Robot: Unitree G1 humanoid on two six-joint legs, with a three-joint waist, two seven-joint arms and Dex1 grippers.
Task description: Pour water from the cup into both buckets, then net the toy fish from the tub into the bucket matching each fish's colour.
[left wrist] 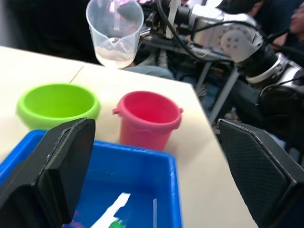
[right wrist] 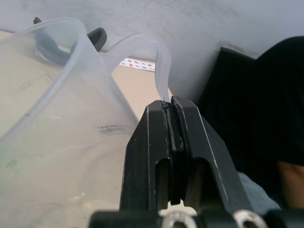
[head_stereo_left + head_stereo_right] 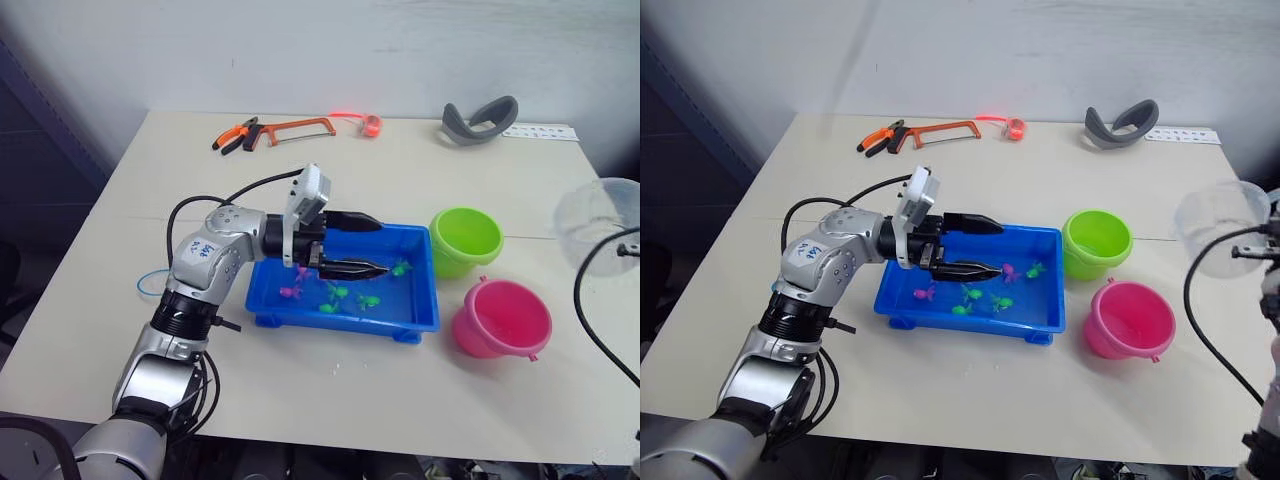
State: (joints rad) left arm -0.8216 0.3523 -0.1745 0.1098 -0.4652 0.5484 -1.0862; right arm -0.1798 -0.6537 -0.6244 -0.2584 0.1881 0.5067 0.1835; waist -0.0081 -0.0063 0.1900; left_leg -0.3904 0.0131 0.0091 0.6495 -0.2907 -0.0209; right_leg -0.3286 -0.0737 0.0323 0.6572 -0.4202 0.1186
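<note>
- The cup (image 3: 1218,226) was held in the air off the tabletop's right edge, upright, with a little water in its bottom in the left wrist view.
- The right gripper (image 2: 169,111) had its two black fingers pressed together on the cup's thin handle loop, beside the clear wall.
- The green bucket (image 3: 465,240) stood just off the tub's far right corner; the pink bucket (image 3: 501,319) stood nearer the tabletop's front edge, close beside the green one and by the tub's near right corner.
- The tub (image 3: 425,310) sat near the middle of the tabletop, with small pink and green toy fish (image 3: 366,299) scattered in it.
- The left gripper (image 3: 372,246) hung over the tub's left half, fingers spread wide and holding nothing.
- Along the tabletop's far edge lay pliers (image 3: 234,135), a hacksaw (image 3: 296,128), and a grey curved band (image 3: 479,121).
</note>
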